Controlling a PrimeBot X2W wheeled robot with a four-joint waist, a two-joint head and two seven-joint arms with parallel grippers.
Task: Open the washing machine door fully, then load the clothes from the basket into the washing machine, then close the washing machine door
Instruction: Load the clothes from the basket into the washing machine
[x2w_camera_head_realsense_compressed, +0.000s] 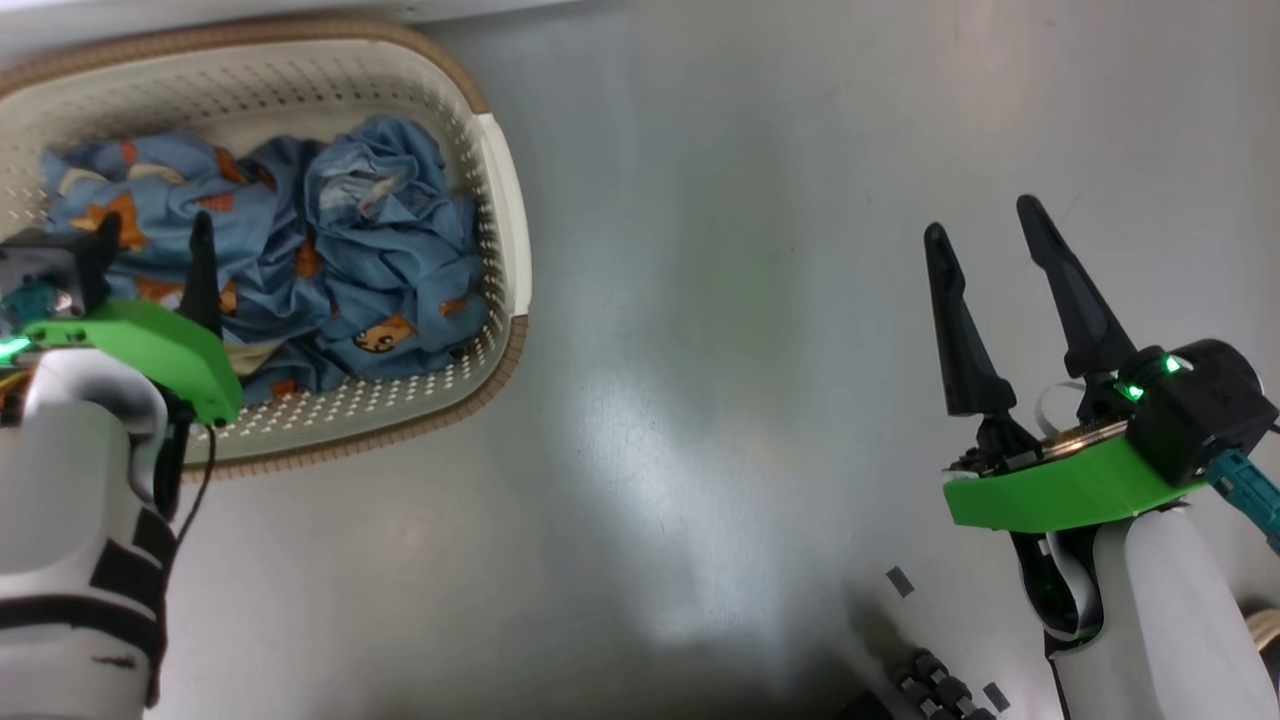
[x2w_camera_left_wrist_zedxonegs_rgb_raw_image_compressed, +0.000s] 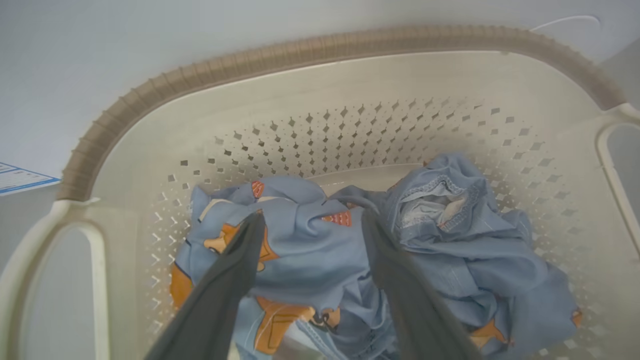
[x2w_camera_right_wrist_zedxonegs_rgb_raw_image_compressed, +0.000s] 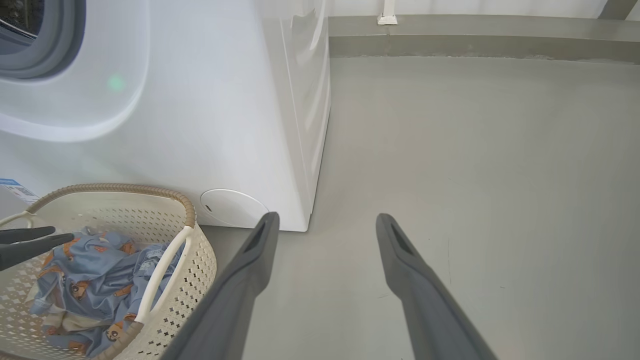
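Note:
The cream perforated basket (x2w_camera_head_realsense_compressed: 500, 190) with a brown rim stands on the floor right in front of the washing machine (x2w_camera_right_wrist_zedxonegs_rgb_raw_image_compressed: 200, 125). Crumpled light-blue clothes (x2w_camera_head_realsense_compressed: 380, 250) with orange animal prints lie in it. My left gripper (x2w_camera_left_wrist_zedxonegs_rgb_raw_image_compressed: 314, 215) is open and still above the clothes in the basket, its two dark fingers pointing down at them with nothing between them yet. My right gripper (x2w_camera_head_realsense_compressed: 982, 222) hangs open over bare floor to the right of the basket, holding nothing. The machine's grey gasket (x2w_camera_right_wrist_zedxonegs_rgb_raw_image_compressed: 50, 45) shows uncovered at the upper left of the right wrist view. The washing machine door is out of view.
Grey floor (x2w_camera_right_wrist_zedxonegs_rgb_raw_image_compressed: 475, 150) stretches to the right of the machine as far as a low wall ledge (x2w_camera_right_wrist_zedxonegs_rgb_raw_image_compressed: 475, 35). A round service cover (x2w_camera_right_wrist_zedxonegs_rgb_raw_image_compressed: 232, 207) sits low on the machine's front, and a blue label sticker (x2w_camera_right_wrist_zedxonegs_rgb_raw_image_compressed: 15, 189) at its lower corner. Dark parts of my base (x2w_camera_head_realsense_compressed: 930, 690) lie at the bottom.

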